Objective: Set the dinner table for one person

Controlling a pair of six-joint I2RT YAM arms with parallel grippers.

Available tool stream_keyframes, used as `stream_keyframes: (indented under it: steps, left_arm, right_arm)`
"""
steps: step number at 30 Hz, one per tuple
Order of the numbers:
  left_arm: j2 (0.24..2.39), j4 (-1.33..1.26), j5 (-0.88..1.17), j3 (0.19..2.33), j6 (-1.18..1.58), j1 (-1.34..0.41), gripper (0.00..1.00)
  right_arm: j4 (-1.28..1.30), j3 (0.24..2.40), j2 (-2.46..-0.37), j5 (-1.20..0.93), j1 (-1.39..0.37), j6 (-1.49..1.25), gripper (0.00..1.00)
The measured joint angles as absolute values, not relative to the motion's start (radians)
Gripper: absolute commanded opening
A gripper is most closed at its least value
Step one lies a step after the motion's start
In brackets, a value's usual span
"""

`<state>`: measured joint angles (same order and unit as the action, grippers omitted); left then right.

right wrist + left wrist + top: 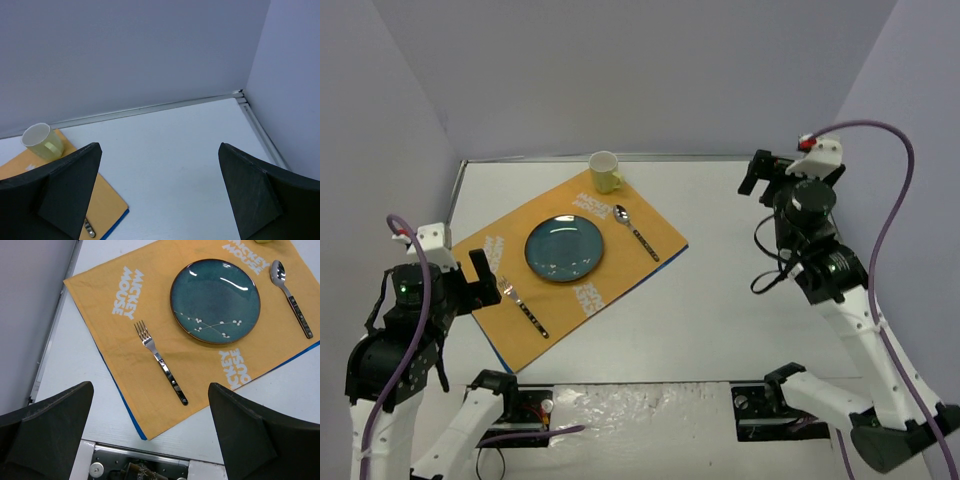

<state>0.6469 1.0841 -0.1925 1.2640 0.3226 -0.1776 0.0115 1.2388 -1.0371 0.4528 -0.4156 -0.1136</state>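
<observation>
The large flat white rectangular dinner table with thin metal edge strips fills the floor between the grey walls, its long axis running left to right in front of both arms. On its left half lies an orange rectangular cloth placemat with white lettering, skewed to the table's edges. A round dark teal ceramic plate sits at the mat's centre. A pale yellow mug stands upright at the mat's far corner. A steel fork lies left of the plate and a steel spoon right of it, neither touching it. The left gripper hangs above the mat's left edge, jaws wide apart and empty. The right gripper is raised over the table's far right part, jaws likewise spread, gripping nothing.
</observation>
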Motion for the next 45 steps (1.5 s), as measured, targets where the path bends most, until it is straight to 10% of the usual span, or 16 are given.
stream_keyframes:
  steps: [15,45]
  left_arm:
    - [0.466,1.236,-0.218,1.293,0.332,-0.190,0.97]
    - [0.229,1.350,-0.211,1.183,0.380,-0.191,0.97]
  right_arm:
    - [0.126,0.920,-0.447,0.507,-0.416,-0.059,1.00]
    - [0.242,0.837,-0.343,0.550,-0.416,-0.090,1.00]
